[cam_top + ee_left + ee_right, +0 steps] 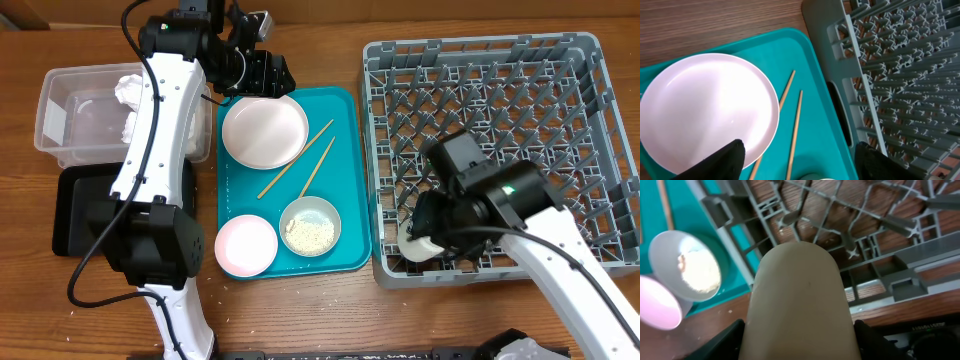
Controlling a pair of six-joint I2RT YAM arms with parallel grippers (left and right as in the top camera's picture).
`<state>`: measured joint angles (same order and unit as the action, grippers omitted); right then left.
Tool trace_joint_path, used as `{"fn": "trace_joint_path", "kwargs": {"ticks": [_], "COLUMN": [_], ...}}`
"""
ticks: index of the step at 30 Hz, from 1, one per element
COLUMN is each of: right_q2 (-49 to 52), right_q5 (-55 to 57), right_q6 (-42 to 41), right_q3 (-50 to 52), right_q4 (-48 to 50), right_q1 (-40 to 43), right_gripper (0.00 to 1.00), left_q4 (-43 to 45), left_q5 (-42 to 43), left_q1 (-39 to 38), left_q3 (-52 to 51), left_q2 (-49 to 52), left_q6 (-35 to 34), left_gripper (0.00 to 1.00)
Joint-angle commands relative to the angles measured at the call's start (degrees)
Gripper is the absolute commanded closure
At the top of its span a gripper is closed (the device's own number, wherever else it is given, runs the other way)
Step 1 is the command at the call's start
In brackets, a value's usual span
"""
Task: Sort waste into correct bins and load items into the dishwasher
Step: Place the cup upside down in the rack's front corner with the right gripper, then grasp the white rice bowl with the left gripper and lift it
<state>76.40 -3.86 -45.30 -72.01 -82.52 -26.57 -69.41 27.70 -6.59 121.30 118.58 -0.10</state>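
My right gripper is shut on a small white cup, which fills the right wrist view, over the front left corner of the grey dish rack. My left gripper is open and empty, hovering over the far end of the teal tray; its fingers frame the plate edge and chopsticks. A round pale plate and two wooden chopsticks lie on the tray. A grey-white bowl of rice grains and a pink plate sit nearer the front.
The teal tray lies between the arms. A clear tub holding crumpled white napkins stands at the far left, with a black tray in front of it. Rice crumbs dot the table near the tray's front edge.
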Motion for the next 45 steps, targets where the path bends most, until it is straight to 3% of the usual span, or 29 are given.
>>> {"fn": "trace_joint_path", "kwargs": {"ticks": [1,4,10,20,24,30,40,45], "right_q2": [2.9,6.6,9.2,9.1,8.9,8.0,7.3,7.3], "right_q5": [2.3,2.3,2.3,2.7,3.5,7.9,7.4,7.4], "right_q6": [-1.9,-1.9,-1.8,6.1,10.1,11.6,14.4,16.9], "right_q3": [-0.4,-0.4,-0.4,-11.6,-19.3,-25.3,-25.3,-25.3], "right_q4": [0.2,0.2,1.0,1.1,-0.9,-4.2,-4.4,-4.9], "right_q1": [-0.8,-1.6,-1.9,2.6,5.5,11.4,20.0,19.9], "right_gripper": [0.52,0.51,0.20,0.18,0.17,0.11,0.08,0.08], "left_q4": [0.1,0.1,-0.1,-9.1,-15.6,-24.0,-20.9,-13.0], "left_q5": [-1.4,-1.6,-4.3,-4.7,-8.6,-18.2,-29.7,-28.1], "left_q1": [-0.5,-0.9,-1.8,-3.2,-4.8,-12.1,-26.8,-29.0], "left_q3": [0.3,0.3,0.3,6.9,12.0,12.0,-8.2,-20.2], "left_q2": [-0.4,-0.4,-0.4,-1.5,-4.4,-7.3,-7.1,-7.1], "left_q6": [-0.3,-0.2,-0.1,-1.0,-3.6,-8.9,-17.9,-19.4], "left_gripper": [0.28,0.28,0.27,0.36,0.34,0.32,0.34,0.37]}}
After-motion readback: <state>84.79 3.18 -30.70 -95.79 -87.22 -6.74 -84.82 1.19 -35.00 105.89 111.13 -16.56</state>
